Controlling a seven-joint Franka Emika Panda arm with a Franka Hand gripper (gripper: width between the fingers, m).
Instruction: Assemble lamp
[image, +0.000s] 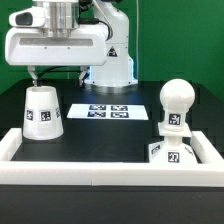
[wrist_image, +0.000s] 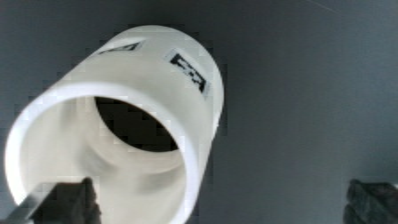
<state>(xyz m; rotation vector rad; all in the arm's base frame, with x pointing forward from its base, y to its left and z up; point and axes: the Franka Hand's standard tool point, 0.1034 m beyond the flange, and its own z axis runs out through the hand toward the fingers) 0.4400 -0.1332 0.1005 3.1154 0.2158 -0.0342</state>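
Black fingers (image: 36, 75) hang spread wide and empty just above the shade (image: 43, 111), one tip to each side of its rim in the wrist view. The shade (wrist_image: 134, 120) stands on the dark table (image: 105, 135), well apart from the bulb (image: 176, 100), which sits on the base (image: 171, 150) by the white rail (image: 110, 172). Judgement: lower straight, keep the rim centred, close gently on the thin wall. Wrist points straight down over the shade.
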